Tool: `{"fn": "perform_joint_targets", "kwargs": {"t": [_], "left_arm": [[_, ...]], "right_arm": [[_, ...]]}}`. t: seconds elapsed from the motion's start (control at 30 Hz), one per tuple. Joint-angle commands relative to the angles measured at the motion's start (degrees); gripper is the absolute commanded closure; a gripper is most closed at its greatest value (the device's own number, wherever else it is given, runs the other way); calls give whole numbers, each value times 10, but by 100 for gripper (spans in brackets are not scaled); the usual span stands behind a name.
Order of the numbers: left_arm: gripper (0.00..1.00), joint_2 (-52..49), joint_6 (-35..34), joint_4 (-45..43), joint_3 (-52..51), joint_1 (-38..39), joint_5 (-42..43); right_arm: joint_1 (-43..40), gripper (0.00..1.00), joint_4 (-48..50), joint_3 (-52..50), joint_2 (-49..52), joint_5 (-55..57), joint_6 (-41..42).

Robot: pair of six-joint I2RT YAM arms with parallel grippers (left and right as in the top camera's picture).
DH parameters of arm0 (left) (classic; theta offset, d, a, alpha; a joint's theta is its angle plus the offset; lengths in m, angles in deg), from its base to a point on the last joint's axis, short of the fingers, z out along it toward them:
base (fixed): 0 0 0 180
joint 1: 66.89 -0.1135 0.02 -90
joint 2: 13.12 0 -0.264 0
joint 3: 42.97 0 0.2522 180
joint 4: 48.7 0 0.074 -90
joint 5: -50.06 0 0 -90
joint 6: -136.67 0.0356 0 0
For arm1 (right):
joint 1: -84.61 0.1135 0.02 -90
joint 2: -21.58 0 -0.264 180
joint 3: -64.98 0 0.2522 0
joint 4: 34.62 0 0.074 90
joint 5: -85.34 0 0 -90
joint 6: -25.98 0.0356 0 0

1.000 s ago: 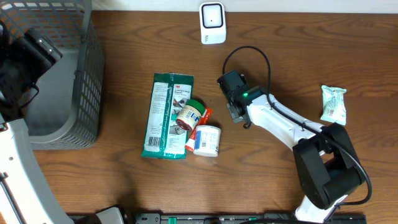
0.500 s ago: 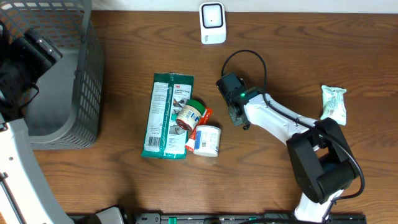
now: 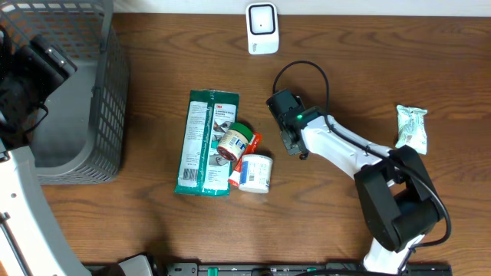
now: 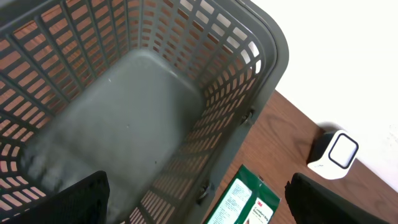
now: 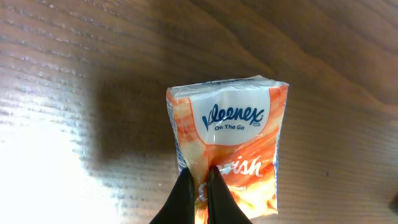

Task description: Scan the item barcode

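Observation:
In the right wrist view an orange and white Kleenex tissue pack (image 5: 227,146) lies on the brown table. My right gripper (image 5: 199,178) is shut on its near edge, pinching the wrapper between both fingertips. From overhead the right gripper (image 3: 288,126) sits right of the pile of items and hides the pack. The white barcode scanner (image 3: 262,28) stands at the table's far edge and shows again in the left wrist view as the scanner (image 4: 336,152). My left gripper (image 4: 199,208) hangs open above the grey basket (image 4: 261,81), holding nothing.
A green 3M packet (image 3: 205,142), a green-lidded can (image 3: 234,142) and a white tub (image 3: 255,172) lie together mid-table. A small green and white packet (image 3: 412,128) lies at the right. The basket (image 3: 107,92) fills the left side.
The right gripper's jaws have closed onto the tissue pack, after the arm shifted slightly left. The left arm has not moved.

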Motion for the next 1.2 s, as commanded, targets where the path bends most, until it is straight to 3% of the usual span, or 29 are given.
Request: {"fn": "perform_joint_targets", "kwargs": {"t": [0.0, 0.3, 0.7, 1.17], "left_arm": [[12, 0, -5, 1, 1, -2, -1], [12, 0, -5, 1, 1, -2, -1], [12, 0, -5, 1, 1, -2, -1], [12, 0, -5, 1, 1, -2, -1]], "right_arm": [[-10, 99, -15, 15, -49, -52, 1], [-79, 99, -38, 23, -197, -349, 40], [-220, 99, -49, -37, -182, -648, 6], [-282, 99, 182, -197, -160, -770, 24]]}}
